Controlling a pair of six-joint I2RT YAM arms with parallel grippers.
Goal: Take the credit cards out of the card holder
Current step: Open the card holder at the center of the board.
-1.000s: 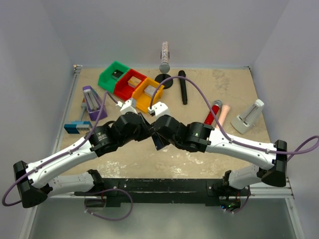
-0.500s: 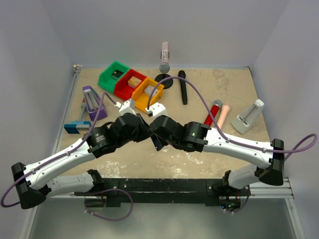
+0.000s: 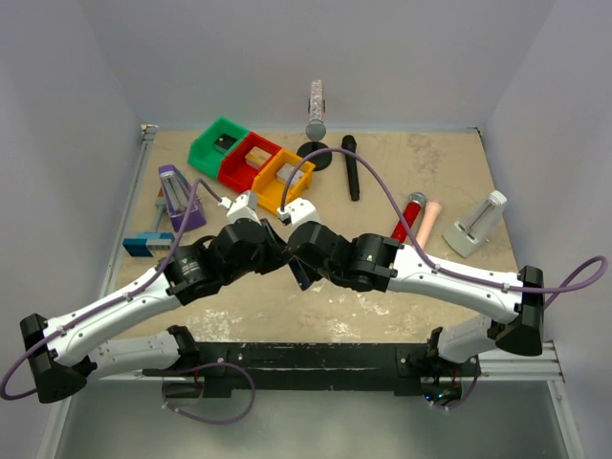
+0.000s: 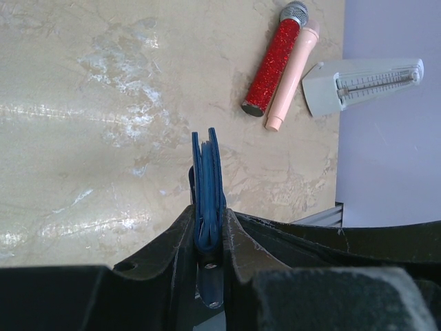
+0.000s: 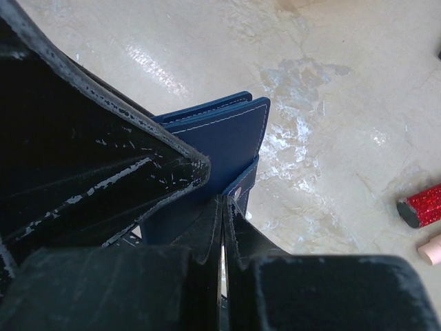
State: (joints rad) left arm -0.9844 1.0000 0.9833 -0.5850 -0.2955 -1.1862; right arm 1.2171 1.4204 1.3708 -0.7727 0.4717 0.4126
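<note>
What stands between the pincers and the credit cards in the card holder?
The card holder itself: folded shut, gripped edge-on by the left pincer, its blue faces hide every card. The right pincer is closed at its snap tab.

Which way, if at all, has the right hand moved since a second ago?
Yes, slightly: the right hand has shifted left, away from the red microphone and toward the left hand.

One dark blue card holder [image 4: 207, 186]. Three bins: green bin [image 3: 218, 145], red bin [image 3: 251, 161], orange bin [image 3: 279, 182]. Four microphones: silver microphone [image 3: 316, 107], black microphone [image 3: 351, 167], red microphone [image 3: 408, 215], pink microphone [image 3: 431, 220]. Two metronomes: purple metronome [image 3: 175, 196], grey metronome [image 3: 475, 228]. One blue-and-grey block [image 3: 148, 246]. Two robot arms: left arm [image 3: 124, 301], right arm [image 3: 459, 282].
</note>
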